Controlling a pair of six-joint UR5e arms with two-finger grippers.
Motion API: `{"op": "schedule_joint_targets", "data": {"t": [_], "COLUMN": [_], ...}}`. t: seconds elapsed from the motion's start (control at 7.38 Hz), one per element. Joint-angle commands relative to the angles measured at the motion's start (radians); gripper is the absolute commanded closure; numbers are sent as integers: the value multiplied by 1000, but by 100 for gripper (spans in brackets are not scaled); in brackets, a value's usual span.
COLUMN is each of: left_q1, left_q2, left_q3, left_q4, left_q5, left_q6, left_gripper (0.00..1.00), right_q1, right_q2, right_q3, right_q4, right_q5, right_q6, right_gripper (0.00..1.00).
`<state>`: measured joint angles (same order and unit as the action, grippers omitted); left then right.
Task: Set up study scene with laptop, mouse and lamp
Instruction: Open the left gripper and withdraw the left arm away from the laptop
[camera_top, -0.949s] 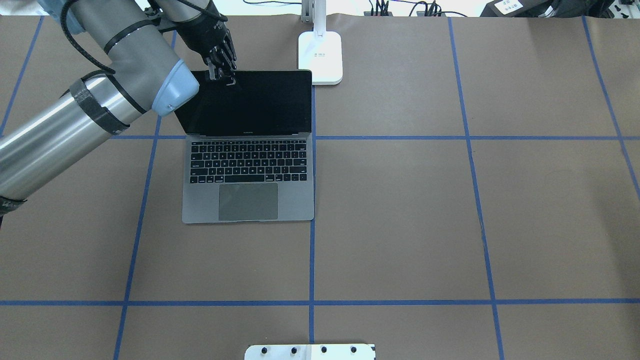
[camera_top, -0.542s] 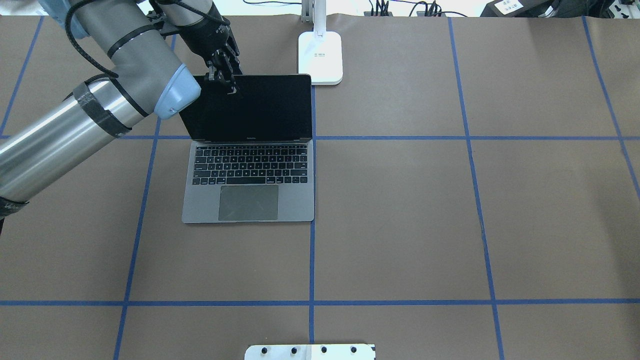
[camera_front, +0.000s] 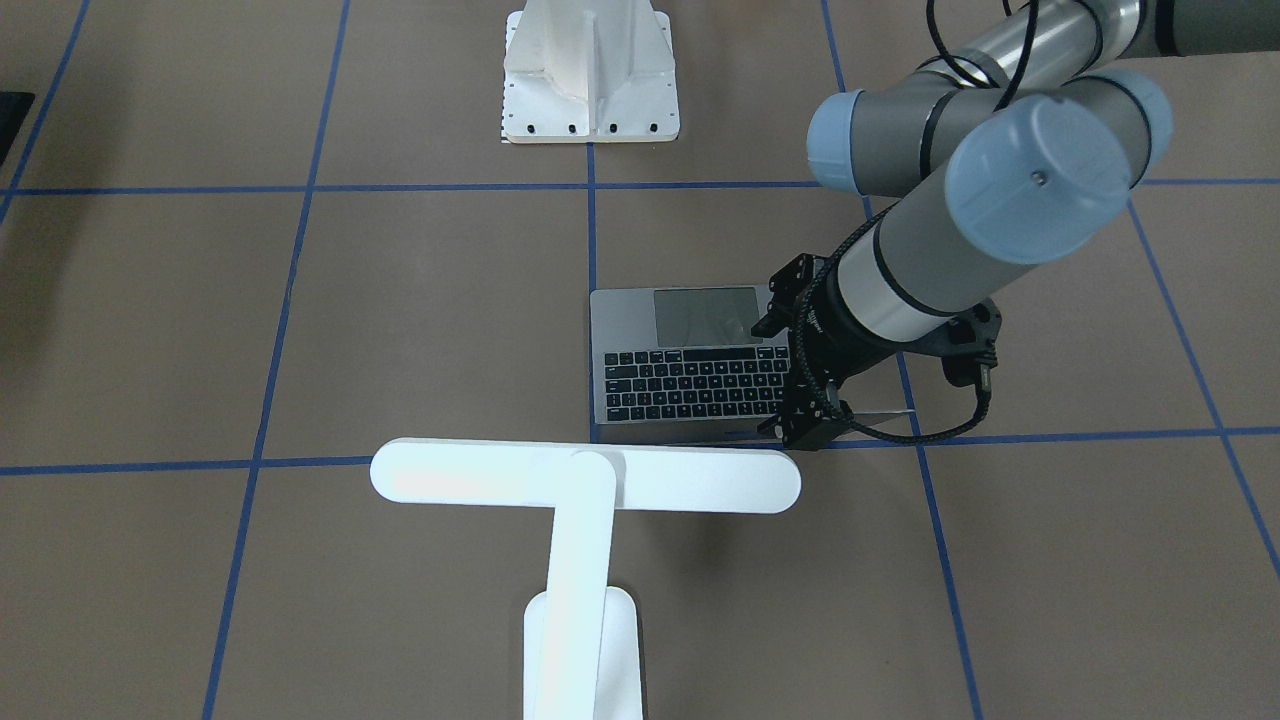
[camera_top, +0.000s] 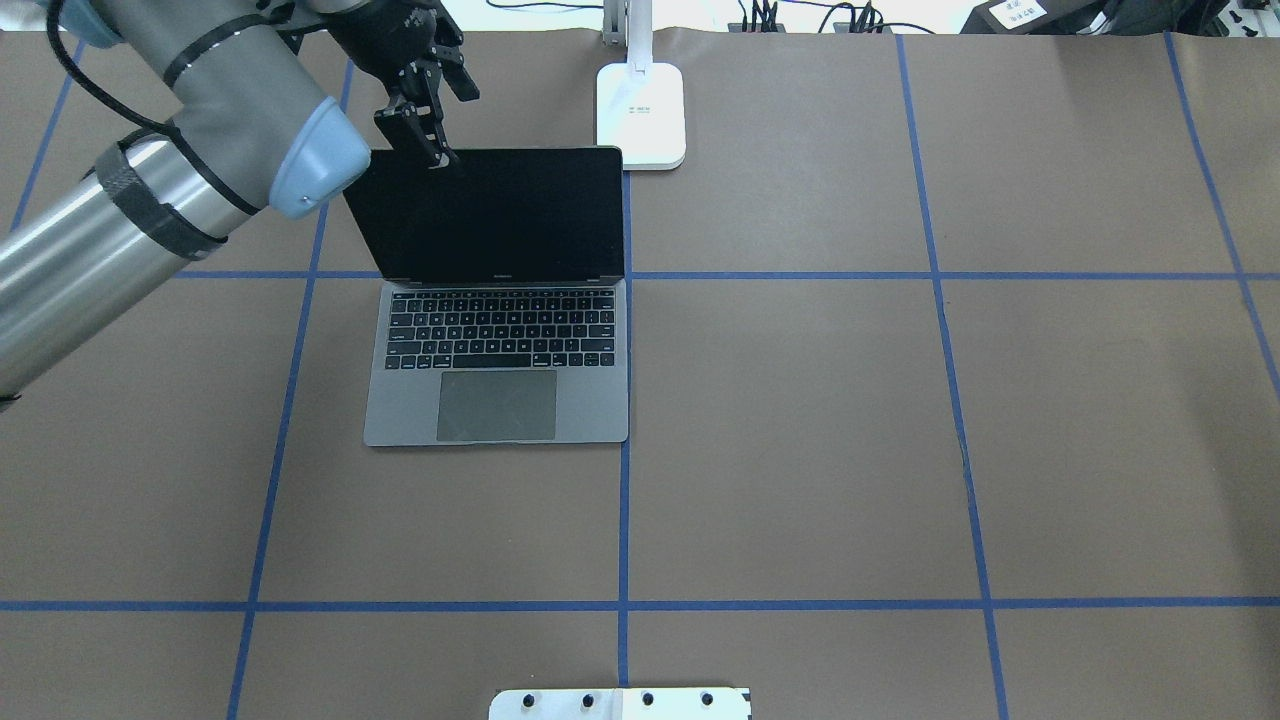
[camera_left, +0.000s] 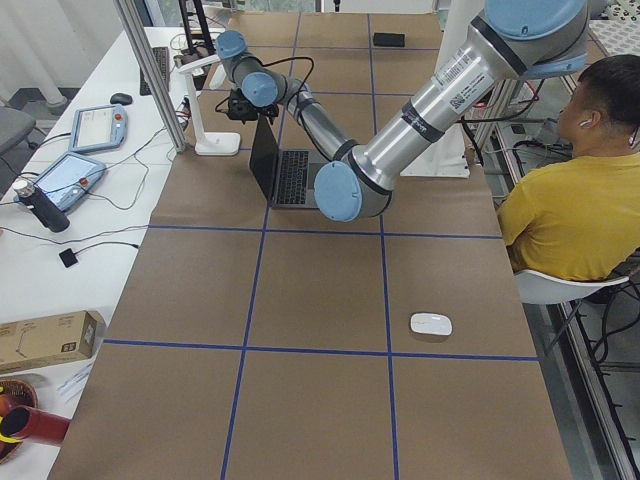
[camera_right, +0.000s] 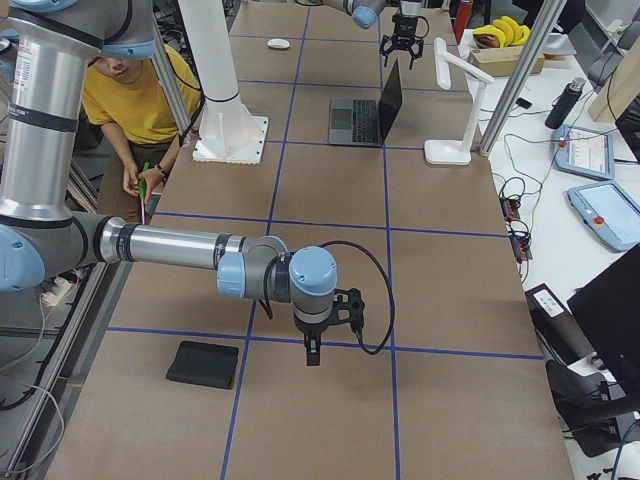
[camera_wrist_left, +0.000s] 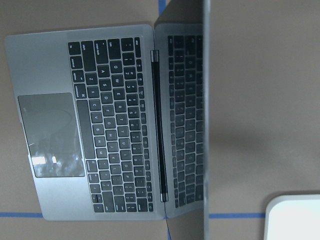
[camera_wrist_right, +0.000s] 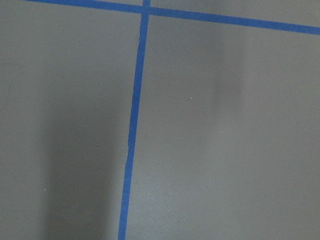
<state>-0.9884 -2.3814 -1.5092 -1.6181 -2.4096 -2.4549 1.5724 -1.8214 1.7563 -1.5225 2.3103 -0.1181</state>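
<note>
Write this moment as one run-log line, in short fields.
laptop: lid open | left gripper: open, above lid edge | right gripper: open, empty | mouse: far from laptop | lamp: beside laptop

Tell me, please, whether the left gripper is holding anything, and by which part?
Nothing is held: the left gripper hovers at the top edge of the screen lid of the laptop, its jaws apart, not clamped on it.
</note>
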Motion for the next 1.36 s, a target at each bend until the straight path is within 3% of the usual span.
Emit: {"op": "schedule_joint_targets", "data": {"t": [0.0,0.54,0.95,1.22], "left_q1": [-39,-162,-269,-349], "left_q2": [163,478,700,805], "left_q3": [-235,-474,-487,-482], "left_q4": [7,7,10,10], "left_q5": [4,6,4,4], "left_q6": [157,856,1563,1814], "left_gripper": [0,0,0,0], "right_q1": [0,0,3,46], "right_q2": [7,19,-5,-16], "right_q3": [8,6,0,-29], "right_q4": [1,2,2,-1], "right_q5": [3,4,-6,-48], "right_q6": [0,-6,-9,-2], "right_gripper": [0,0,0,0]}}
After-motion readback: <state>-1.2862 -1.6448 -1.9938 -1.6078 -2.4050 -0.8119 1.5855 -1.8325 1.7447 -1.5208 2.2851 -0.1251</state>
